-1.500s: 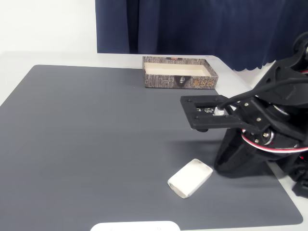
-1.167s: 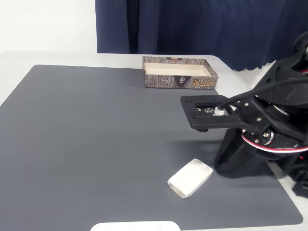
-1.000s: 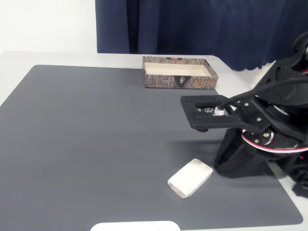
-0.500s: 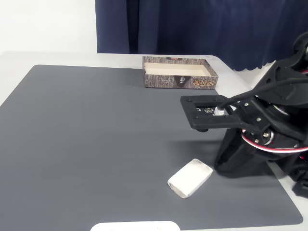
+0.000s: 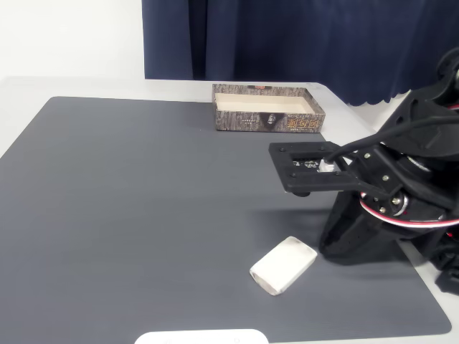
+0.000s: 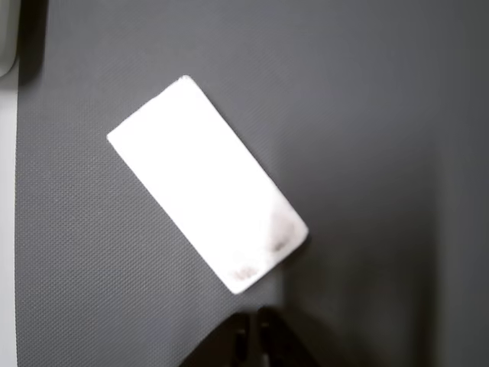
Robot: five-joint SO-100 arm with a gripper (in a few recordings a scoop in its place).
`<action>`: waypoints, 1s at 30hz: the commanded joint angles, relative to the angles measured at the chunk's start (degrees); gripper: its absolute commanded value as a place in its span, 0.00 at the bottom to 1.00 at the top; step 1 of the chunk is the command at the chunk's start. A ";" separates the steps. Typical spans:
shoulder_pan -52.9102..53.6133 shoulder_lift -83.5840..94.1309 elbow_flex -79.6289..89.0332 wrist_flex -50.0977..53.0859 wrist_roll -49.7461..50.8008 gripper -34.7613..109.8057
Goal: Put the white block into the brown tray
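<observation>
The white block lies flat on the grey mat near its front edge, turned at an angle. In the wrist view the white block lies diagonally just ahead of my gripper, whose two dark fingertips meet at the bottom edge with nothing between them. The block is not touched. The brown tray stands at the far edge of the mat, its cream inside bare. My black arm hangs over the mat's right side, just right of the block.
A wide white rounded strip sits at the front edge of the mat, left of the block, and its corner also shows in the wrist view. A dark blue curtain hangs behind the table.
</observation>
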 commanded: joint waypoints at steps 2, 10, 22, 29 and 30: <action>-0.35 -0.53 -0.26 0.35 0.26 0.26; -0.35 -0.53 -0.26 0.35 0.26 0.26; -2.02 -1.67 -0.26 0.53 0.00 0.24; -1.23 -6.59 -7.03 2.64 1.32 0.24; -0.88 -8.79 -9.14 3.34 1.14 0.24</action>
